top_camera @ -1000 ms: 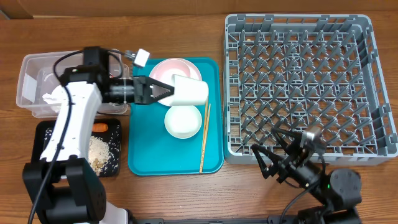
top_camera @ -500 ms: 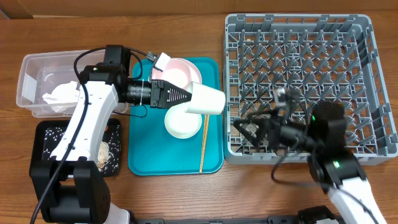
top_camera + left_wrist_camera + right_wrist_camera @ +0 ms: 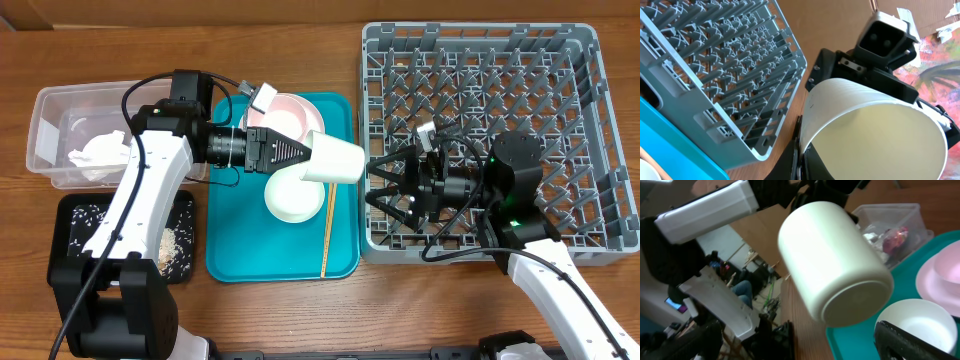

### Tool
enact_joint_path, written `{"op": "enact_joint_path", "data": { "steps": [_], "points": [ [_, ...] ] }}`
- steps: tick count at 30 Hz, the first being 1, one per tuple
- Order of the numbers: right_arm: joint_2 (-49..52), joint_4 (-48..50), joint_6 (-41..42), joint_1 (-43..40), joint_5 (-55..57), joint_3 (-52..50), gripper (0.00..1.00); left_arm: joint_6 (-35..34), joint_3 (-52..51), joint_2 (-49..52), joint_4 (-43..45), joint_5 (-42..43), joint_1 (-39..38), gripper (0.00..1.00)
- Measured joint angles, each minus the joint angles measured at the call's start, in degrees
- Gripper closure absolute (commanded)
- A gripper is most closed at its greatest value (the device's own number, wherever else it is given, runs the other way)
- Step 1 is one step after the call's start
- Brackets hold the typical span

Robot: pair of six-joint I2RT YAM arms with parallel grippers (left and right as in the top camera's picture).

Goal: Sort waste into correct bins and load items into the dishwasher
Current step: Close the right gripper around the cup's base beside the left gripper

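Overhead, what is your left gripper doing?
— It is clamped on the white cup, which lies on its side in the air above the right edge of the teal tray. My own wrist view shows little of the grip: the cup fills its lower right part, and my fingers are cut off at the bottom.

And the right gripper?
— Spread wide, just beside the cup's base, over the left wall of the grey rack. Whether it touches the cup, I cannot tell.

Beyond the cup?
— A white bowl and the chopsticks on the tray, and the pink plate, partly hidden under my left gripper. Farther left is the clear tub holding a tissue; its red wrapper shows only from the right wrist.
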Motion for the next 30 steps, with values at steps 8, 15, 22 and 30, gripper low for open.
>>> {"op": "enact_joint_path", "data": {
  "steps": [8, 15, 22, 30],
  "points": [
    [1.6, 0.0, -2.9, 0.0, -3.1, 0.0, 0.0, -0.1, 0.0, 0.0, 0.2, 3.7, 0.0, 0.96],
    [5.3, 1.4, -7.1, 0.0, -3.5, 0.0, 0.0, -0.2, 0.0, 0.0, 0.1, 6.4, 0.0, 0.96],
    [5.9, 5.7, -8.1, 0.0, -4.0, 0.0, 0.0, -0.1, 0.0, 0.0, 0.0, 6.3, -0.6, 0.96],
    [5.9, 8.4, -7.5, 0.0, -4.5, 0.0, 0.0, -0.1, 0.0, 0.0, 0.0, 4.8, -4.7, 0.96]
  ]
}}
